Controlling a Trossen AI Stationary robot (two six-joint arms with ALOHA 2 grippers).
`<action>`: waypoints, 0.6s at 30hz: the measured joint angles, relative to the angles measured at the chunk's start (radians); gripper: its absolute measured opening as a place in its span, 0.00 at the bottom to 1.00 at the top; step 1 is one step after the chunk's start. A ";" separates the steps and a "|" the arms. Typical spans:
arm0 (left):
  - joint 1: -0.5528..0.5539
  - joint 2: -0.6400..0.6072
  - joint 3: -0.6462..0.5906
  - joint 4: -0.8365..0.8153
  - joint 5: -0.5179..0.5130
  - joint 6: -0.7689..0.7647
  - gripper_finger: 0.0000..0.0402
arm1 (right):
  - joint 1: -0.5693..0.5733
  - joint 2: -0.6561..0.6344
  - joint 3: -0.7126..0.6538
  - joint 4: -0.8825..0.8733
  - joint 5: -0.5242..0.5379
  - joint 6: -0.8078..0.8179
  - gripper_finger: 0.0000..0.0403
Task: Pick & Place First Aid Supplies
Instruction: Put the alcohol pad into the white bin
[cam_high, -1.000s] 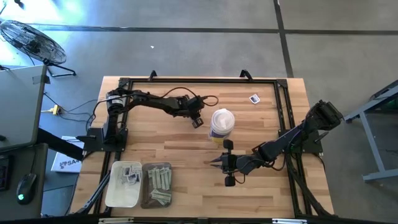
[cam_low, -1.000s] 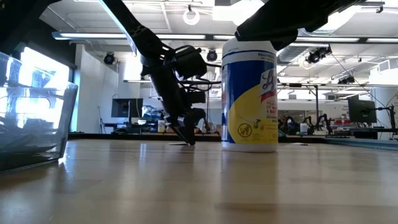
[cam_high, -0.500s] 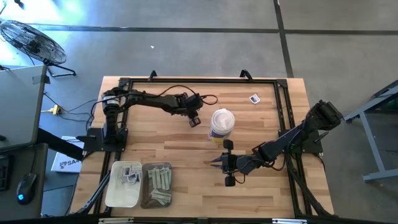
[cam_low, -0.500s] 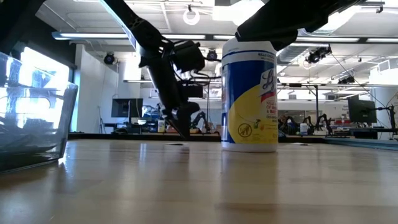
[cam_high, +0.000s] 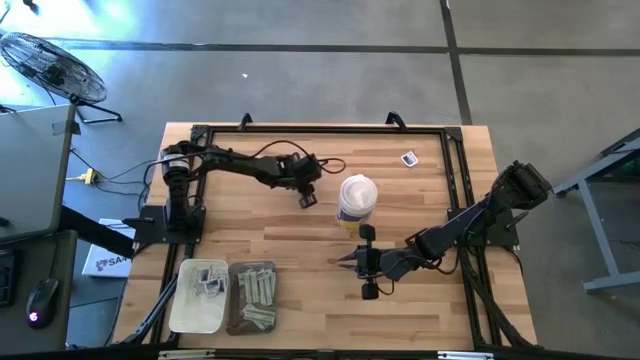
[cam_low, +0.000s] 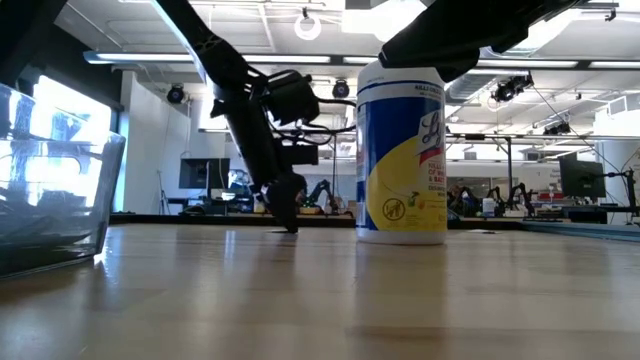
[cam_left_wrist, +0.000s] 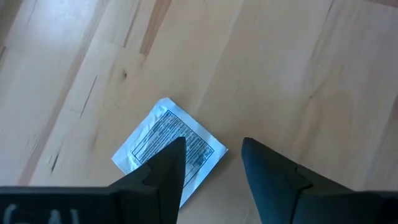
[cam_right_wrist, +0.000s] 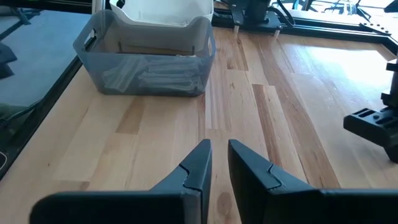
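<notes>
Near the surface's far edge: left gripper, jaws spread over a square white packet lying flat. Toward the middle: right gripper, jaws nearly pressed together, empty.

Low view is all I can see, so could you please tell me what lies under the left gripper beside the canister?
Observer: A square white packet with blue print lies flat on the table under the left gripper, whose fingers are open.
Operator: Thank you. Are there any other loose packets?
Observer: Yes, a second packet lies near the table's far right corner.
Operator: And where might they go?
Observer: Probably the white tray at the near left edge, which holds square packets; the grey bin beside it holds strips.
</notes>
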 joint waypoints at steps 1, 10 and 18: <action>0.000 0.000 -0.011 0.017 0.005 0.000 0.40 | 0.000 0.000 0.000 0.000 0.000 0.000 0.12; 0.000 0.002 -0.049 0.077 0.008 0.014 0.28 | 0.000 0.000 0.000 0.000 0.003 0.000 0.12; -0.001 0.004 -0.050 0.079 0.017 0.014 0.02 | 0.000 0.000 0.000 0.000 0.003 0.000 0.12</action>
